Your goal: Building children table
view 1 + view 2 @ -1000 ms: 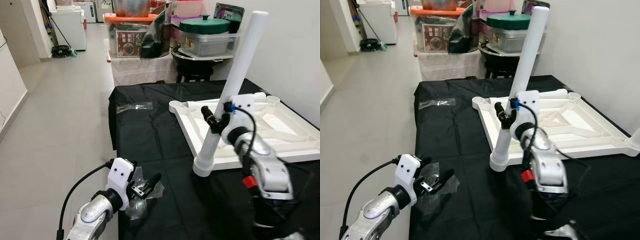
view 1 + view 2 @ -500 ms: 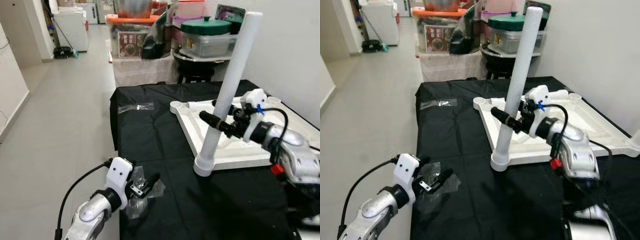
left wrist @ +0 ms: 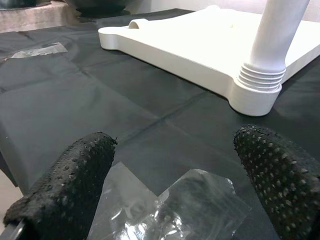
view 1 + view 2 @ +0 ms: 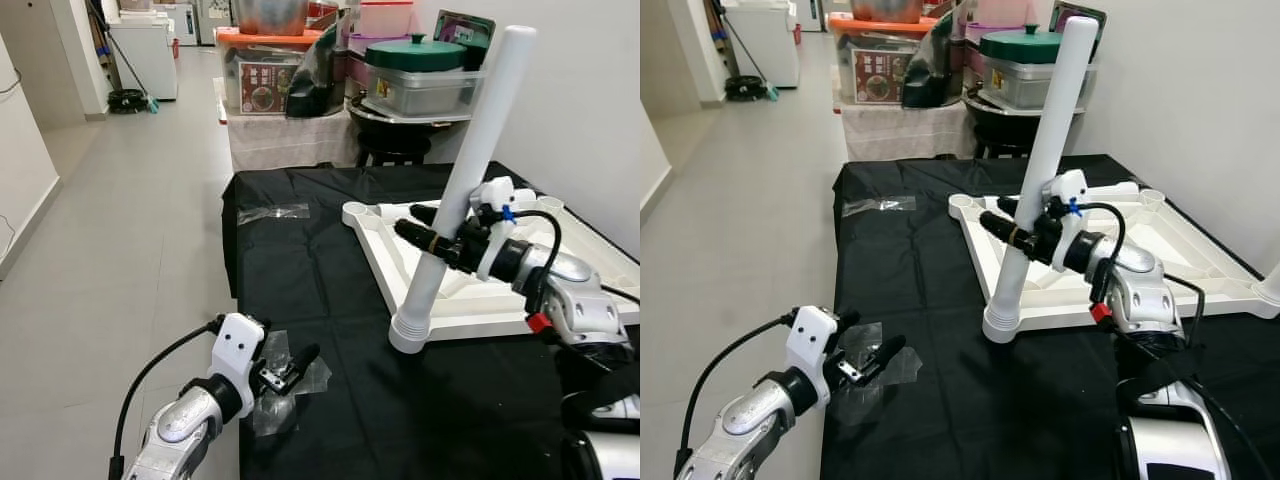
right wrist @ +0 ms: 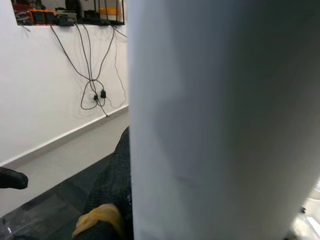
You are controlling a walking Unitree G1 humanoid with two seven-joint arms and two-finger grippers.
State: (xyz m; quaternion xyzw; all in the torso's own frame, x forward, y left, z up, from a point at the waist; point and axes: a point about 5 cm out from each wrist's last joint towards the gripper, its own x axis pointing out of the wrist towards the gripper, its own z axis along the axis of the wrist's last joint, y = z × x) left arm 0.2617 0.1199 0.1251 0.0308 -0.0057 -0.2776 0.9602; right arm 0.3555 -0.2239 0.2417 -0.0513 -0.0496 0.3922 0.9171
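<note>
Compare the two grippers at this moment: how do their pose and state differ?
The right gripper is raised above the upside-down white plastic tabletop, its black fingers on either side of the tall white plastic table leg. The left gripper sits low at the left edge of the black cloth, fingers open over a crumpled clear plastic bag, gripping nothing. Both have two long black fingers.

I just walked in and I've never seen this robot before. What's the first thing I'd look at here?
Probably the tall white table leg, standing tilted in a corner of the upside-down white tabletop on the black cloth. The right gripper has its black fingers around the leg partway up. Near the cloth's left edge, the left gripper hangs open over a crinkly clear plastic bag.
</note>
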